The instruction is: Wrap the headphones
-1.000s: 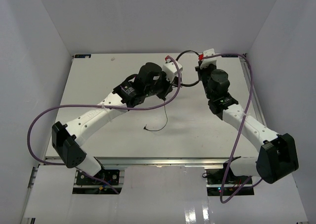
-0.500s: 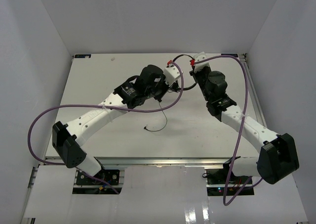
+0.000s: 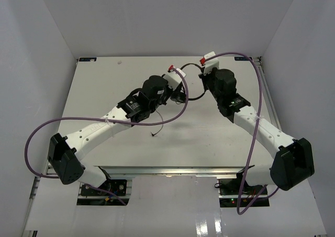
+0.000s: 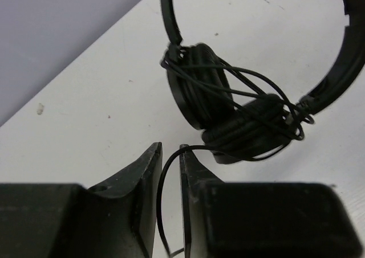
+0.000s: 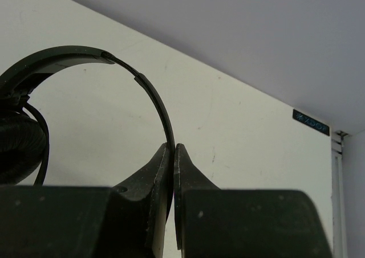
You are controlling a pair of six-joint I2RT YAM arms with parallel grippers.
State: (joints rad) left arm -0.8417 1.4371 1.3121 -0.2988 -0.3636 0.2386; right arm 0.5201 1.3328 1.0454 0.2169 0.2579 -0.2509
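Here, the small black over-ear headphones (image 3: 191, 83) sat toward the far middle of the white tabletop (image 3: 104, 80), in the gap between your two arms; whether they rested on the surface or hung just above it could not be told. In the left wrist view the two round padded earcups (image 4: 228, 113) were folded against each other, and several loose turns of the thin black cord (image 4: 161, 198) crossed over them. The curved headband (image 5: 85, 56) arched away from the cups toward your right arm. Your right gripper (image 5: 173, 150) was clenched on that headband, its jaws pressed flat on the thin band with almost no gap showing. Your left gripper (image 4: 170, 152) stood just beside the earcups with its jaws a little parted. The cord ran down through that narrow gap but was not pinched, so that side was released rather than grasping. From overhead, the free tail of the cord trailed toward the near side of the table from under the left gripper (image 3: 180, 92) and ended in a small plug (image 3: 153, 134) lying on the surface. The right gripper (image 3: 202, 78) met the headphones from the opposite side. Thick purple cables (image 3: 257, 116) looped along both arms, and plain white walls (image 3: 172, 17) enclosed the table.
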